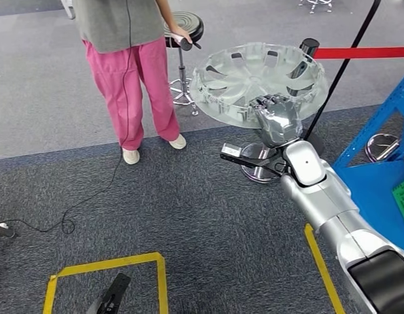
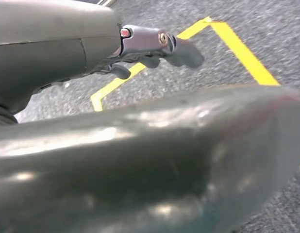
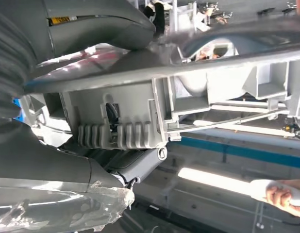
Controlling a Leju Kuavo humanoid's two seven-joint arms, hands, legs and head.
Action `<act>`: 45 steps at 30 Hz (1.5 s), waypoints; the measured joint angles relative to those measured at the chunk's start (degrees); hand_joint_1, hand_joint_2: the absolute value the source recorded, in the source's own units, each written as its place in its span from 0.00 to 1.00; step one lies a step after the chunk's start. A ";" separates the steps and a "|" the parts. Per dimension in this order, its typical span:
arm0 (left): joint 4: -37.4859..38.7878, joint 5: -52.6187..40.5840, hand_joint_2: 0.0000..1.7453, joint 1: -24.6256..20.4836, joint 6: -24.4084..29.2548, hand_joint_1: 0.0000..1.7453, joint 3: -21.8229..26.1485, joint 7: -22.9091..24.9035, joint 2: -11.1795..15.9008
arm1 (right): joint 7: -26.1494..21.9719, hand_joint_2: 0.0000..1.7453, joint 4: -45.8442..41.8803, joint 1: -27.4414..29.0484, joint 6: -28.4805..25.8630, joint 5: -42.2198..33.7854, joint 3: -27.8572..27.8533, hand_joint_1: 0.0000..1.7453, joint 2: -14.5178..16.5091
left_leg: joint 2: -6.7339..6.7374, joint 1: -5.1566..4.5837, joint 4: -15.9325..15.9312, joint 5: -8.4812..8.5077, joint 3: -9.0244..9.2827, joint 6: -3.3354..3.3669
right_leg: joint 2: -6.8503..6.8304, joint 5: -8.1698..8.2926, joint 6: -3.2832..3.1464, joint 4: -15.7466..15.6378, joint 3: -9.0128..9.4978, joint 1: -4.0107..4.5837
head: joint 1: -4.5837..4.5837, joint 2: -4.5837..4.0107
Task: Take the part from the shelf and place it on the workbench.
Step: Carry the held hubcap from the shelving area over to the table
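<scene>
**Ana:** Grey carpet [image 1: 200, 216] fills the head view, a paler band [image 1: 42, 98] across the far half, with most of the open floor from six round to nine o'clock. Why is the part held so high and flat?

**Ben:** My guess is clearance. The part [image 1: 261, 82], a wide silver wheel cover, sits at one o'clock, carried rim-out well above the floor. The right hand [image 1: 276, 118] grips its near rim, fingers curled over the edge; the right wrist view shows the ribbed underside [image 3: 119, 131] clamped between thumb and fingers.

**Ana:** What crowds it?

**Ben:** A person in pink trousers [image 1: 136, 85] stands at eleven, close beside the cover. Blue shelving [image 1: 382, 176] presses in at three, near the forearm. A chrome stool base [image 1: 259, 160] lies under the cover, and a red barrier tape [image 1: 363, 52] runs just beyond its far rim.

**Ana:** And the left hand [image 2: 156, 46]?

**Ben:** It hangs over the floor in the left wrist view, holding nothing, fingers loosely apart. Yellow floor tape [image 1: 111, 265] marks a box at seven.

**Ana:** Where's the workbench?

**Ben:** I can't tell; a turn toward the open side looks safest.
</scene>
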 joint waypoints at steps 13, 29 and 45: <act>0.00 -0.01 0.00 -0.26 -0.07 0.00 -0.01 0.02 -0.38 | 0.01 1.00 -0.96 -0.65 0.38 -0.41 -0.16 1.00 -0.51 | 13.65 -1.17 0.73 -1.64 1.13 0.06 | -9.53 -0.56 -0.68 -0.36 0.90 1.43 | -0.92 0.00; 0.00 -0.18 0.00 -0.21 -0.31 0.00 -0.01 0.04 -0.50 | 0.03 1.00 -1.23 0.07 0.36 -0.40 -0.04 1.00 -1.31 | 0.93 -0.21 0.69 -0.69 0.44 0.80 | -0.16 0.17 0.39 0.16 -0.31 0.27 | -0.61 0.00; 0.00 -0.81 0.00 -0.51 -1.52 0.00 -0.27 1.03 -0.38 | 0.01 1.00 -1.80 -0.36 1.62 -0.23 0.42 1.00 -1.31 | 12.06 -1.20 0.57 -1.85 1.19 0.69 | -10.71 -0.07 -0.12 -0.63 0.69 1.47 | -1.22 0.00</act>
